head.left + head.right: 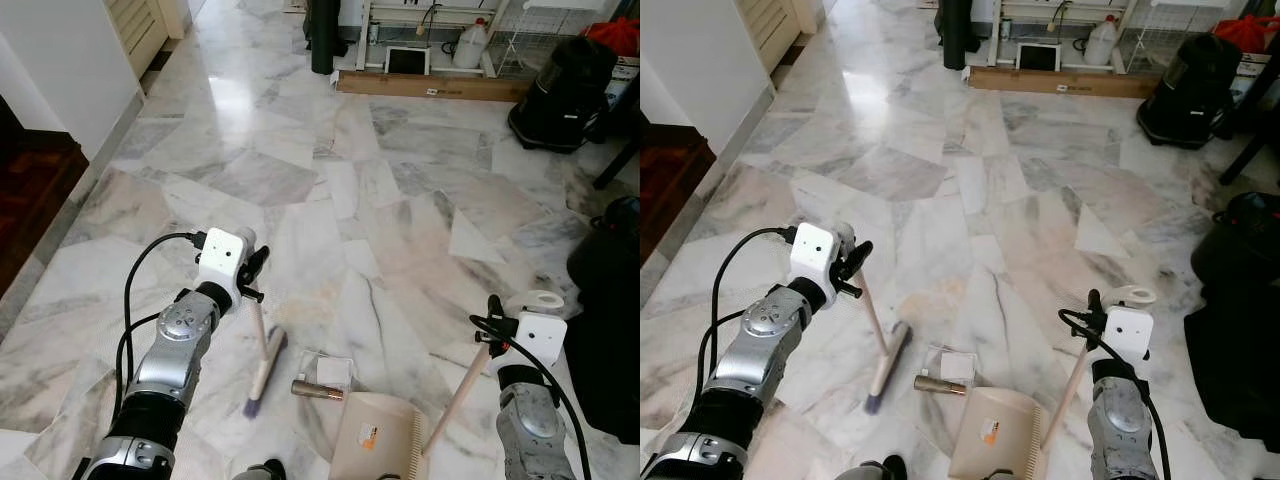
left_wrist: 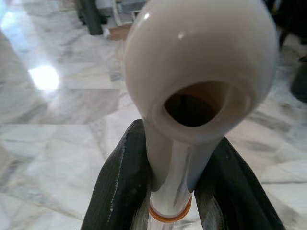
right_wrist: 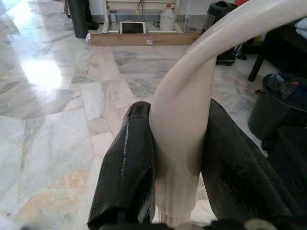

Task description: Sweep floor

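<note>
Setting: a room with a pale grey-veined marble floor [image 1: 400, 200], seen from the robot's head looking forward and down.
Left gripper [image 1: 253, 283]: raised over the floor on the robot's left; its two black fingers [image 2: 120, 187] are pressed against either side of the cream handle top of the broom, pinching it.
Broom [image 1: 262, 360]: a long-handled broom with a pale wooden stick that slants down from the left gripper to a cream head with purple bristles resting on the floor.
Right gripper [image 1: 492, 338]: raised over the floor on the robot's right; its black fingers [image 3: 127, 172] clamp the cream curved handle end of the dustpan from both sides.
Dustpan [image 1: 380, 435]: a beige pan lying flat on the floor between the two arms, close to the robot, with a comb edge along its right side and a wooden stick rising at a slant to the right gripper.
Litter: a clear plastic packet [image 1: 334, 372] and a small brown tube [image 1: 317, 390] lie on the floor just beyond the pan's mouth, between the pan and the broom head.
Far end: a long cardboard box [image 1: 430, 86] lies on the floor, with a white jug [image 1: 470, 46] behind it and a dark post [image 1: 324, 35] to its left.
Right side: black bags [image 1: 565, 80] stand along the edge of the floor.
</note>
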You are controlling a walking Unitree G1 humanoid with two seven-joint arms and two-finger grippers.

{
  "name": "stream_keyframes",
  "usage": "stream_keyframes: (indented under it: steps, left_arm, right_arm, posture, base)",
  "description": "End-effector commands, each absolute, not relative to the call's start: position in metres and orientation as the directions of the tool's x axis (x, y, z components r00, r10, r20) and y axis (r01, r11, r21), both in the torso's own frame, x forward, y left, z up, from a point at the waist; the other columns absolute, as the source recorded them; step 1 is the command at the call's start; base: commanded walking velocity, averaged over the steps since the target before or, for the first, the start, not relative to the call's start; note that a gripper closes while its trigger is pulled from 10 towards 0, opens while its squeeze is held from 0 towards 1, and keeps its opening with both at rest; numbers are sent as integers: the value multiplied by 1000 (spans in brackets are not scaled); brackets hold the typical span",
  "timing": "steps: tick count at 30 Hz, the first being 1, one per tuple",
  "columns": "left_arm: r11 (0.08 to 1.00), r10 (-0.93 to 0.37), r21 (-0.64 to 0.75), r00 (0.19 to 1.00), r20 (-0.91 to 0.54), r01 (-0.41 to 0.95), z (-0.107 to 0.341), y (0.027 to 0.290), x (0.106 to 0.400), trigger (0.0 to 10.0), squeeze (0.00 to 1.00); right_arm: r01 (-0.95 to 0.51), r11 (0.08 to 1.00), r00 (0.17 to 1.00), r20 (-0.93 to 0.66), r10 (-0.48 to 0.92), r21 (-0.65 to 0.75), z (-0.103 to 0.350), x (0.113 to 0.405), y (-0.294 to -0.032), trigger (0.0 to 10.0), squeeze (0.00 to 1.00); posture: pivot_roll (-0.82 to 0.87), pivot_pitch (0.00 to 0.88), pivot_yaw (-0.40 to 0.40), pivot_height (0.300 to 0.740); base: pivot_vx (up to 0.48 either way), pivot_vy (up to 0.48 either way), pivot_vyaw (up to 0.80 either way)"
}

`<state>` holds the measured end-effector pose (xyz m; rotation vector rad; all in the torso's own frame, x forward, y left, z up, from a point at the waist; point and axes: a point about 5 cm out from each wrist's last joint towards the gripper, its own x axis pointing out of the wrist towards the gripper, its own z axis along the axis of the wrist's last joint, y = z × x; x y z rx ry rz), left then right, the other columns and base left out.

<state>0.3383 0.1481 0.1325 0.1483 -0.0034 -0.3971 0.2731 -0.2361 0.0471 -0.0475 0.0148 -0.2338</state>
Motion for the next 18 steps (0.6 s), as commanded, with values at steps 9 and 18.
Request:
stream_keyframes:
  steps: [9,18]
  left_arm:
    - [854,-480,148,864,-151,499,122,148,332,10000,0]
    - [821,-537,116,825,-174,559,123,142,328,10000,0]
  right_arm:
    - [230,971,973,-20,-232,-62,46,274,-237,10000,0]
    - [231,971,972,-17,-233,-61,47,275,-238,10000,0]
  posture:
    - [76,149,1,740]
    - [77,147,-1,740]
  base:
    - [0,0,0]
    - [0,0,0]
